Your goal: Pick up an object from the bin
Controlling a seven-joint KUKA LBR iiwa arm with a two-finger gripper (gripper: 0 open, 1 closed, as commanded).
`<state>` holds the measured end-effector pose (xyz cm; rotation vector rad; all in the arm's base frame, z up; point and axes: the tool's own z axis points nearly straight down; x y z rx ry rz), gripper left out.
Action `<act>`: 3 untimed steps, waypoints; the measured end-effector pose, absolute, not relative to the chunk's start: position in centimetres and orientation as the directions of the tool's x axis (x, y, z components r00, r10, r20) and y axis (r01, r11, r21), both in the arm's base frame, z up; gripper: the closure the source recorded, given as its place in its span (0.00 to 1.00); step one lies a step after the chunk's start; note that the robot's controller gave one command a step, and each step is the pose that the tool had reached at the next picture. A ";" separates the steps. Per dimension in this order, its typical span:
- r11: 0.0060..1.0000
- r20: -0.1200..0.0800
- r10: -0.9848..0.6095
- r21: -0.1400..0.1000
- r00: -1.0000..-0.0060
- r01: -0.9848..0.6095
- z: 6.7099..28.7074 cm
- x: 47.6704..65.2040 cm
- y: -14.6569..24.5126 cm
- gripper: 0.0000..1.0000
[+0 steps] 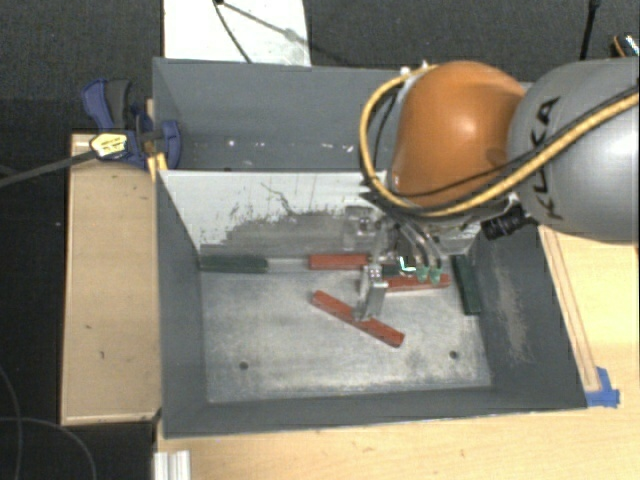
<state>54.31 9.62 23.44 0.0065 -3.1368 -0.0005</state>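
My gripper (371, 306) hangs low in the middle of the bin, under the orange wrist cover. Its tip comes down on a long red stick (340, 311) that lies slanted on the floor, running from upper left to lower right. A second red stick (337, 261) lies flat just behind it, towards the back wall. A third red piece (412, 283) shows just right of the gripper, partly hidden by it.
A dark green bar (233, 263) lies at the back left of the floor. Another dark bar (466, 285) lies lengthwise by the right wall. The arm and its cables cover the bin's back right corner.
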 end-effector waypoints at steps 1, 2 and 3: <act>0.993 -0.002 -0.117 0.001 -0.993 -0.117 6.7 58.0 9.0 0.00; 0.994 -0.004 -0.112 0.001 -0.994 -0.112 7.1 58.1 9.0 1.00; 0.993 -0.010 -0.119 0.001 -0.993 -0.119 21.8 56.4 9.5 1.00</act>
